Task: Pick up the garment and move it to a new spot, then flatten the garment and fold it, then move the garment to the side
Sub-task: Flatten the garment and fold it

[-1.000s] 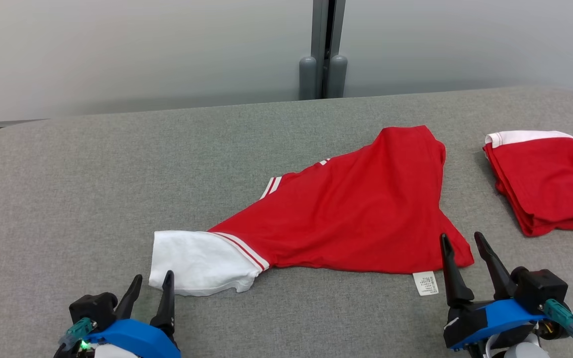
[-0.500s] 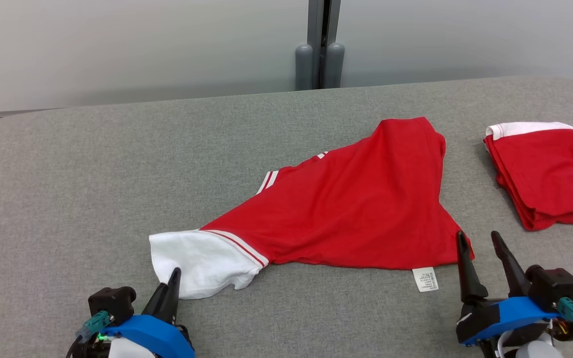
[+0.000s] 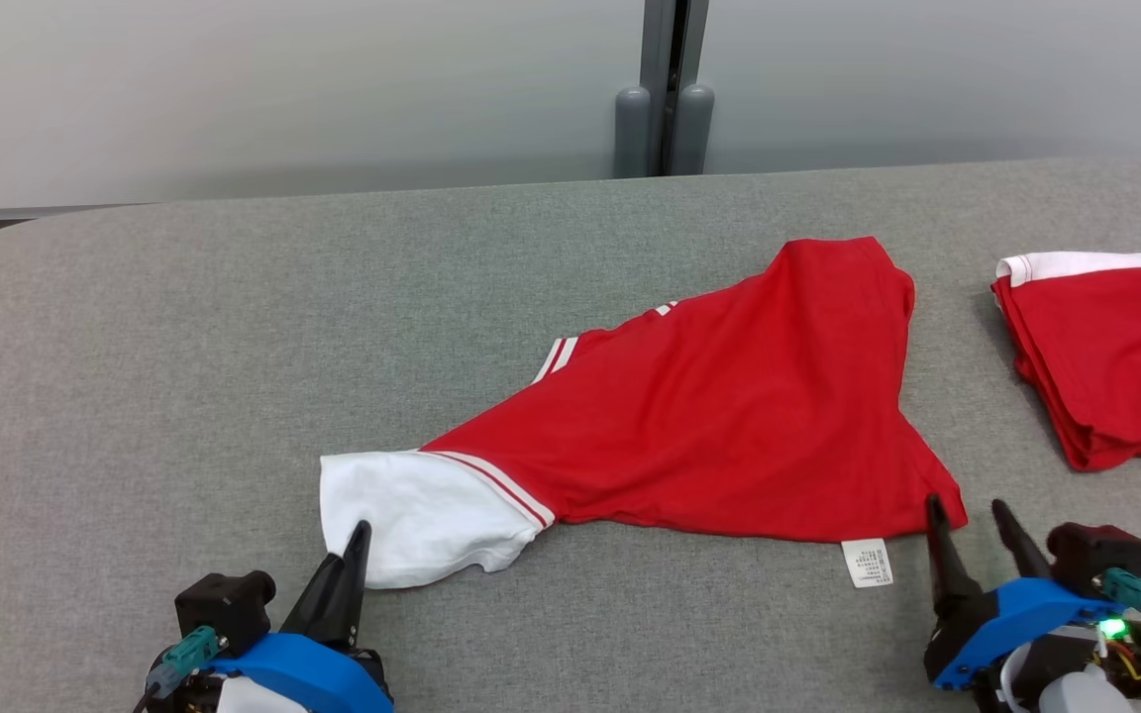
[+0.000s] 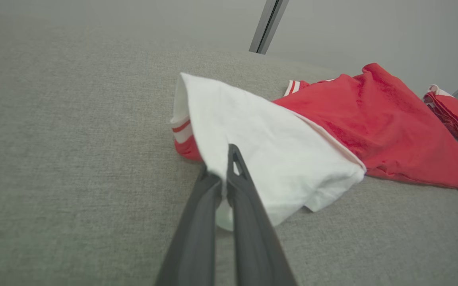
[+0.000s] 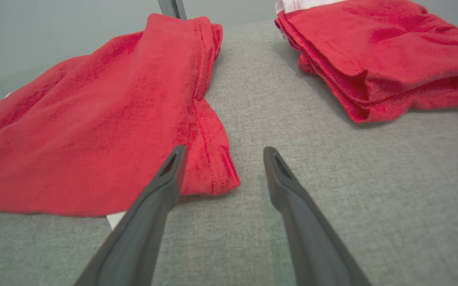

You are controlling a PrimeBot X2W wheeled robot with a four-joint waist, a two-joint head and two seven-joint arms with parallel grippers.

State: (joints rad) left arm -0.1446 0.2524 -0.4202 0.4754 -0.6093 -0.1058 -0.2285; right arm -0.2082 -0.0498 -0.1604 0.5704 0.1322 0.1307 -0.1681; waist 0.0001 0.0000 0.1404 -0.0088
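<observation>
1. Left gripper (image 3: 360, 535), low left in the head view: fingers pressed together, pinching the near edge of the white sleeve (image 3: 412, 510). The left wrist view agrees: white cloth is caught between the two fingers and one fingertip is hidden behind the fabric.
2. Garment (image 3: 729, 426): a red shirt lying on the grey table (image 3: 184, 347), centre to right of centre. It is loosely spread, not flat. It runs diagonally from the white sleeve at the near left up to a red peak at the far right. There is red-and-white striped trim where the sleeve meets the body.
3. Care label (image 3: 869, 562): white, sticking out from under the near hem onto the table, just left of the right gripper.
4. Right gripper (image 3: 967, 507), low right: fingers spread wide, nothing held. In the right wrist view the garment's near right corner lies between the fingers, close to one of them. Can't tell if it touches.
5. Folded red garment (image 3: 1115, 366): white band on its far edge, at the table's right side, apart from the spread shirt.
</observation>
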